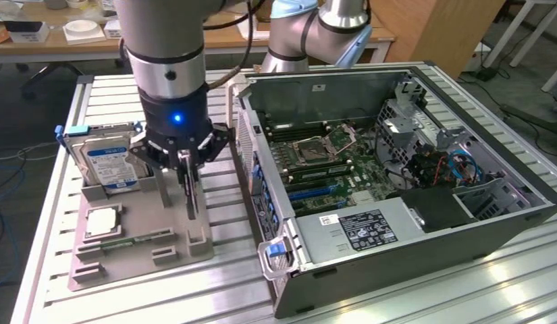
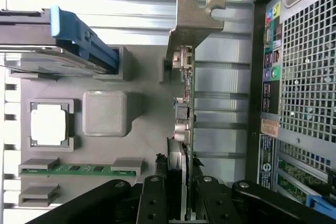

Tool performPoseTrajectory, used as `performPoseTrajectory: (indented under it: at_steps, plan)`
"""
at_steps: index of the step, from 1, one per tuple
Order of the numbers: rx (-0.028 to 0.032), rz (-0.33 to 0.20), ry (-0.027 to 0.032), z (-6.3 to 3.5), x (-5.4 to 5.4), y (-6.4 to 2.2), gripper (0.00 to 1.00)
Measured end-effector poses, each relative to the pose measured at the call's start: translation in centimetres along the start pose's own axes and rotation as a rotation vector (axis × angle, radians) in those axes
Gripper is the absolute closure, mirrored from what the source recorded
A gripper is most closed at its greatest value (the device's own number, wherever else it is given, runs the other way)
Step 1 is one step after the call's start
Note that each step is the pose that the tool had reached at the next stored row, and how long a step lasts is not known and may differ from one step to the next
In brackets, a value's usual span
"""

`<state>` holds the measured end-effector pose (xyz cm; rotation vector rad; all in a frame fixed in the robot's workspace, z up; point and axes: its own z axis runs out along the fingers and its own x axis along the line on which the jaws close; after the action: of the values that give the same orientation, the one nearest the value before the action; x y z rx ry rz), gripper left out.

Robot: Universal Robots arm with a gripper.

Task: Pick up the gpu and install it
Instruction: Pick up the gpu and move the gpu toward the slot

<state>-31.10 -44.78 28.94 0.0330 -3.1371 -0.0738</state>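
Jaws seemingly clamp thin, metal-bracketed gpu (image 2: 185, 108).

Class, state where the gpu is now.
The gpu is held on edge over the grey tray at the exterior view's left, between the hard drive and the computer case, in the pincer.

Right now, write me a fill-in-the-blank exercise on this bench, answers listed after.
The gripper is shut on the gpu, which is held on ___ over the grey tray.
The open computer case lies on the exterior view's ___ of the tray.
The hard drive carries a blue and ___ label.
The memory stick in the tray is ___.
Answers: edge, right, white, green.
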Motion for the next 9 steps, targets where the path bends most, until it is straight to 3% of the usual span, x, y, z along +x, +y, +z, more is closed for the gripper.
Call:
performPoseTrajectory:
  at_steps: [9]
  plan:
    - [0.0,0.001,-0.0001,-4.07,0.0,0.19,0.73]
